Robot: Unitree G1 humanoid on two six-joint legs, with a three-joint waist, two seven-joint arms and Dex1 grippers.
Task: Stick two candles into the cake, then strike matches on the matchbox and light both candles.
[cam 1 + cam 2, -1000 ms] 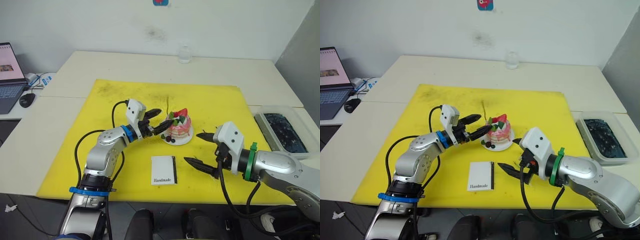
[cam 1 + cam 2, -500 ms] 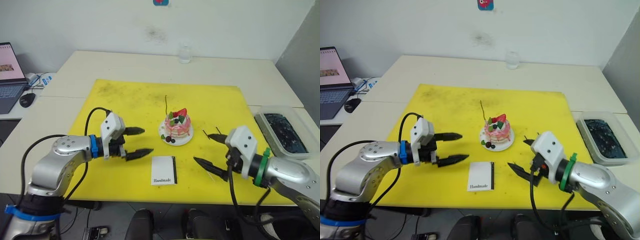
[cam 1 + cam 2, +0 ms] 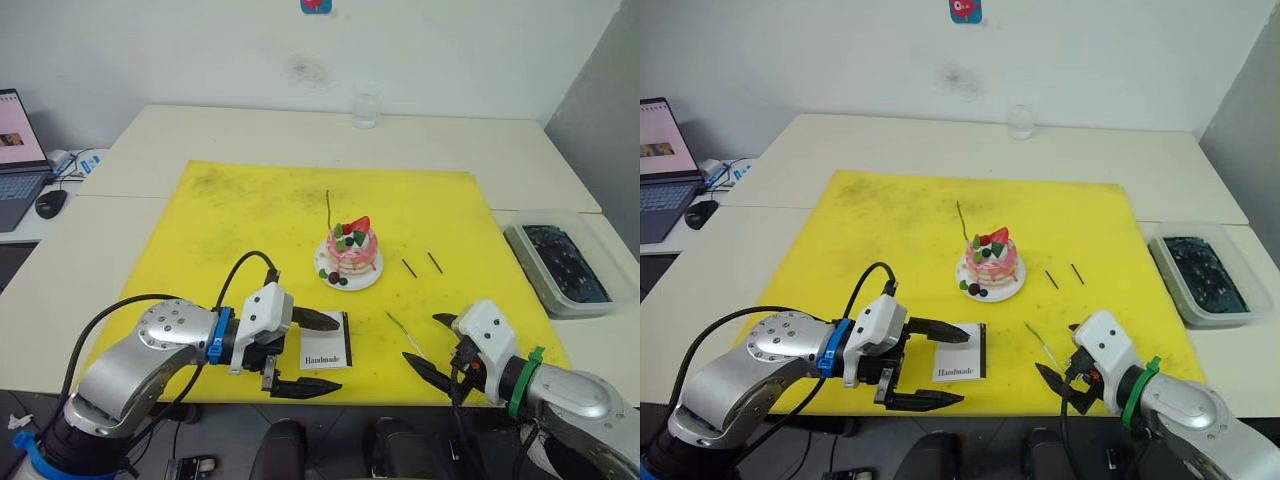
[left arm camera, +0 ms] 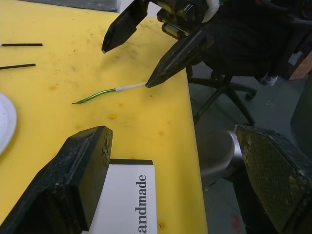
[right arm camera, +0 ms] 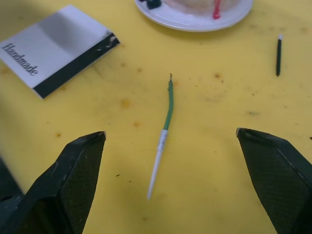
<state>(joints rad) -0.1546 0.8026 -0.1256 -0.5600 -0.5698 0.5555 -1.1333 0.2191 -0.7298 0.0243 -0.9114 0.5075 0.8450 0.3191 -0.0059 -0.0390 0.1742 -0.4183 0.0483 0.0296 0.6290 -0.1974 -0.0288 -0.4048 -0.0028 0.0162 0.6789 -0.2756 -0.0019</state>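
The pink cake (image 3: 349, 256) sits on its white plate (image 3: 325, 274) mid-mat. One thin candle (image 3: 329, 212) rises from the cake's far left side. A second candle (image 3: 403, 333) lies flat on the mat, also visible in the right wrist view (image 5: 164, 132). My right gripper (image 3: 424, 339) hangs open just in front of it, one fingertip (image 4: 149, 83) close to the candle's pale end. Two dark matches (image 3: 409, 268) (image 3: 434, 262) lie right of the cake. The white matchbox (image 3: 325, 345) lies near the front edge. My left gripper (image 3: 336, 352) is open beside it.
A yellow mat (image 3: 240, 220) covers the table's middle. A clear tray of dark contents (image 3: 560, 265) stands at the right edge. A small glass (image 3: 365, 110) is at the back. A laptop (image 3: 12, 135) and mouse (image 3: 46, 203) sit far left. A chair base (image 4: 219, 85) is beyond the table's front edge.
My left gripper left the cake and came back to the front edge by the matchbox, leaving a candle standing in the cake. The right gripper drew back toward the lying candle.
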